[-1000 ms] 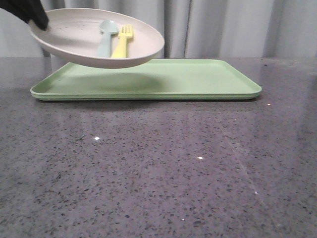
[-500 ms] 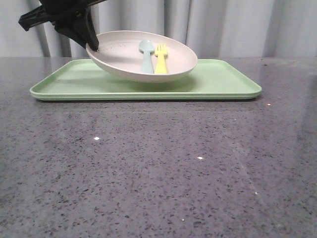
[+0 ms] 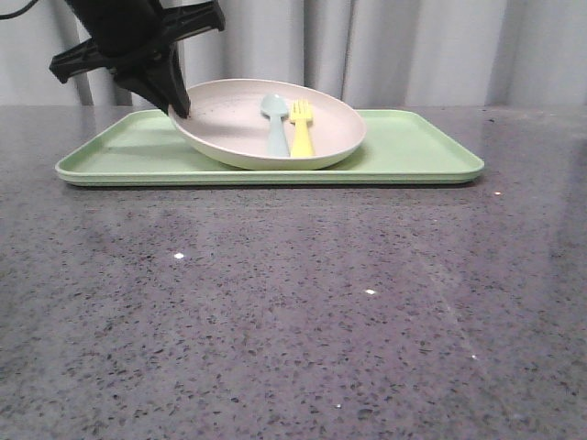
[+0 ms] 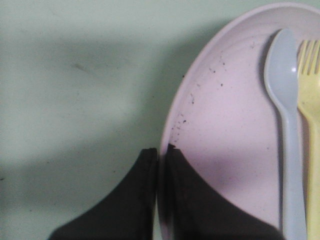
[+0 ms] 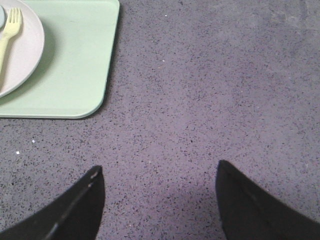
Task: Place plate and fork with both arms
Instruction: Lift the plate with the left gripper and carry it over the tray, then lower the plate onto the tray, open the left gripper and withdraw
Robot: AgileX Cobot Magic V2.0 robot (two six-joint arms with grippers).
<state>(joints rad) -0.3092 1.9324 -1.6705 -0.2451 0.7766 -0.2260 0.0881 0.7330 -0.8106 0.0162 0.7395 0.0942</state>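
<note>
The left gripper (image 3: 177, 103) pinches the plate's (image 3: 238, 128) rim at upper left, seating it on the tray (image 3: 413, 151); the right gripper (image 5: 159, 200) waits unclenched, holding nothing.

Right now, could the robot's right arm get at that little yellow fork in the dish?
Probably yes. The right gripper is open over bare tabletop, away from the tray, and the fork lies uncovered in the plate. The left gripper pinches the opposite rim, and only the spoon lies beside the fork.
</note>
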